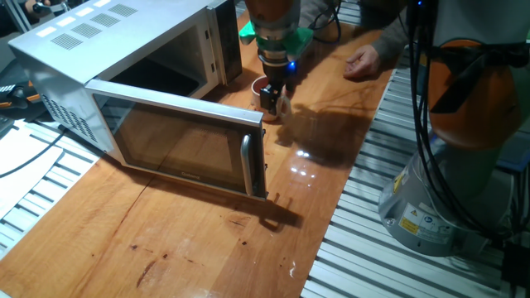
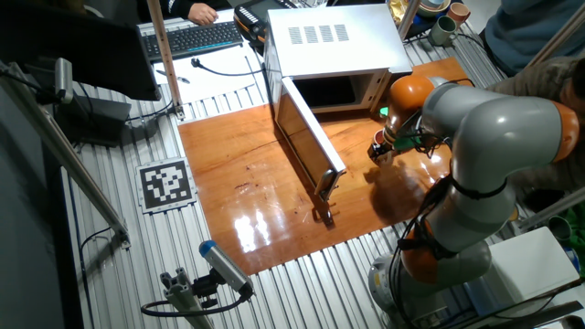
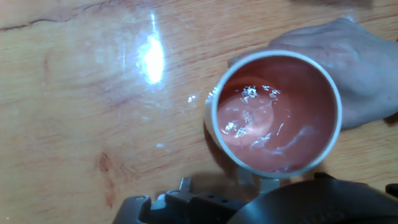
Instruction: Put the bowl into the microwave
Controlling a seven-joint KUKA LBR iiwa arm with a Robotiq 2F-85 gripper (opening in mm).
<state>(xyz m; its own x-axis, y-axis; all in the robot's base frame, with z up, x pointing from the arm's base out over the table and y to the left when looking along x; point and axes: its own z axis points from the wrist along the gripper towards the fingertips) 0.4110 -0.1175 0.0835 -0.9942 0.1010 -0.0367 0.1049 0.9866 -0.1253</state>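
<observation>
the gripper (image 1: 274, 98) is down at the bowl (image 3: 276, 112) on the wooden table (image 1: 207, 240) beside the open microwave (image 1: 124, 79), though whether it's pinching the rim i cannot tell.

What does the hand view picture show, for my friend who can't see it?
Looking straight down, a small round bowl with a shiny reddish-brown inside and a pale rim sits on a glossy wooden table. A person's hand rests just behind the bowl, and the dark gripper fills the bottom edge.
</observation>
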